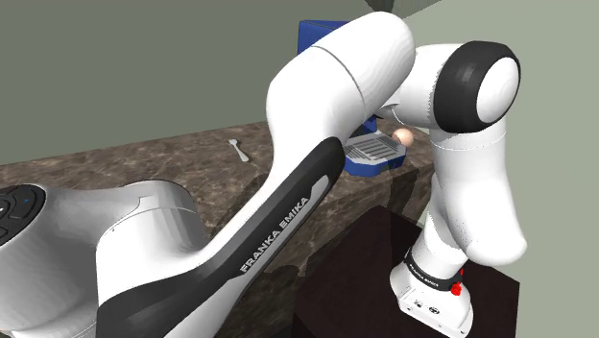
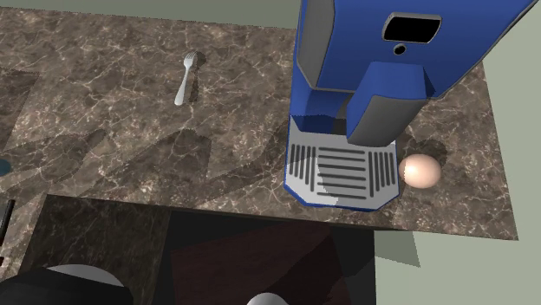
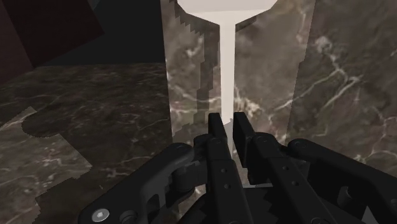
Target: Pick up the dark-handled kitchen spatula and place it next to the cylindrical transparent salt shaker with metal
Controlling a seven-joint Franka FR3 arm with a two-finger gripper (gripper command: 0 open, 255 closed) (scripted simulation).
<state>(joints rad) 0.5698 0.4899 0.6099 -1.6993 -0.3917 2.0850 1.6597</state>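
In the wrist view my black gripper (image 3: 228, 121) is shut on the thin stem of a pale, off-white spatula (image 3: 227, 63). The stem runs straight out from between the two fingertips, and the spatula's wide blade (image 3: 222, 7) lies at its far end. Dark brown marbled counter (image 3: 95, 127) lies beneath it, crossed by hard-edged shadows. I cannot tell whether the spatula rests on the counter or hangs above it. In the shoulder view the white arm (image 1: 307, 106) bends down towards that view's lower left.
A blue coffee machine (image 2: 390, 69) with a grey slotted drip tray (image 2: 342, 173) stands on the counter (image 2: 104, 130). A pale egg (image 2: 420, 171) lies beside the tray. A small fork (image 2: 186, 78) lies further along. The dark stand (image 1: 384, 278) sits against the counter's edge.
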